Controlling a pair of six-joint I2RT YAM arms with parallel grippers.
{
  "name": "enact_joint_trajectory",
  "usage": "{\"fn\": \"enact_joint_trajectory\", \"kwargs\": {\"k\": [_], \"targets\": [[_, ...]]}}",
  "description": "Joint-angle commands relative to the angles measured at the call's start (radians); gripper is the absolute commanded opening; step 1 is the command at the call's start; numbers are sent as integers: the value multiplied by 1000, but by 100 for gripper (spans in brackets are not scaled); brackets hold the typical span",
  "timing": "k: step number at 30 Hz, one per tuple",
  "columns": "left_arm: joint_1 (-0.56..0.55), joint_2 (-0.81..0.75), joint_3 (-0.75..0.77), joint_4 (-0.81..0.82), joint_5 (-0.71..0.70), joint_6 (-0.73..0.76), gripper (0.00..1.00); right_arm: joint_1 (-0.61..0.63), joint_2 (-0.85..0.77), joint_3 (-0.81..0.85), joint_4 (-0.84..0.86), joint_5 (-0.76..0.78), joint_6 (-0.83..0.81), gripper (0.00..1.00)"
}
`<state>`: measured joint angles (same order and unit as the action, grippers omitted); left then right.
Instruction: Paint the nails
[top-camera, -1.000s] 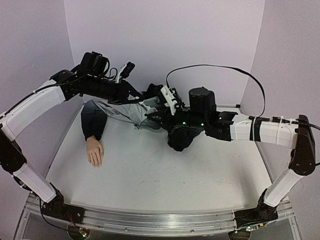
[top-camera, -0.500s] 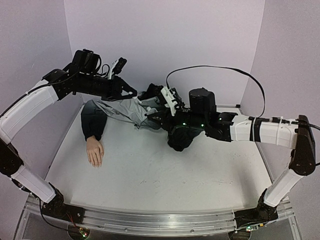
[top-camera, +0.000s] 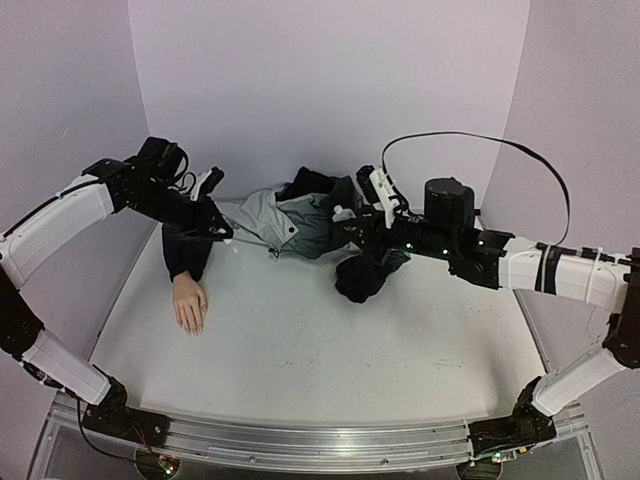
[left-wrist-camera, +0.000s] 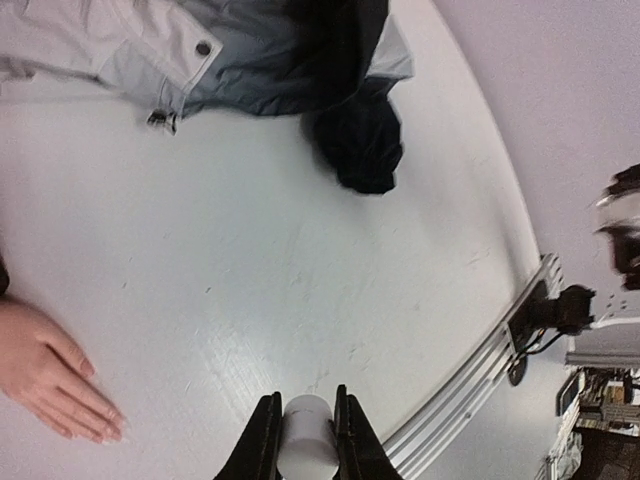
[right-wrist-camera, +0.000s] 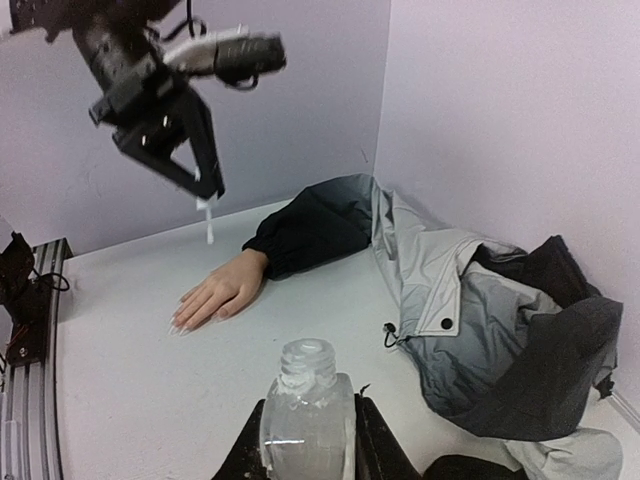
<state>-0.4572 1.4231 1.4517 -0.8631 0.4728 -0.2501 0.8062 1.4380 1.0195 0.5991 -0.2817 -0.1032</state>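
Note:
The pale mannequin hand (top-camera: 190, 305) lies palm down at the table's left, coming out of the dark sleeve of a grey-black jacket (top-camera: 290, 215). Its nails (right-wrist-camera: 178, 325) point toward the near edge; they also show in the left wrist view (left-wrist-camera: 105, 430). My left gripper (top-camera: 220, 232) hovers above the sleeve, shut on a white brush cap (left-wrist-camera: 306, 440), whose thin brush (right-wrist-camera: 207, 222) hangs down. My right gripper (top-camera: 352, 225) is raised over the jacket, shut on a small clear glass bottle (right-wrist-camera: 308, 410) with an open neck.
The jacket (right-wrist-camera: 480, 300) is heaped along the back wall, with a dark bunched part (top-camera: 362, 280) near the middle. Lilac walls close the back and both sides. A metal rail (top-camera: 300, 440) runs along the near edge.
My left arm has come down and to the left with the brush cap, from over the jacket to above the sleeve. My right arm has drawn back to the right, still holding the bottle.

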Motion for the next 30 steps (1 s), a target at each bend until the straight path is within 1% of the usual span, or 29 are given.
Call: {"fn": "enact_joint_trajectory", "kwargs": {"k": [1, 3, 7, 15, 19, 23, 30], "targets": [[3, -5, -79, -65, -110, 88, 0, -3, -97, -49, 118, -22, -24, 0], [5, 10, -103, -64, -165, 106, 0, -3, -115, -86, 158, -19, -20, 0], [15, 73, -105, -65, -272, 156, 0, -3, -145, -158, 218, 2, -18, 0], [56, 256, -35, -64, -311, 238, 0, -3, -195, -235, 251, 54, -51, 0], [66, 285, -41, -63, -326, 262, 0, -4, -211, -252, 254, 84, -70, 0], [69, 287, -69, -62, -379, 295, 0, -2, -214, -260, 259, 92, -78, 0], [71, 300, -111, -49, -410, 284, 0, -2, -205, -263, 265, 77, -75, 0]]}}
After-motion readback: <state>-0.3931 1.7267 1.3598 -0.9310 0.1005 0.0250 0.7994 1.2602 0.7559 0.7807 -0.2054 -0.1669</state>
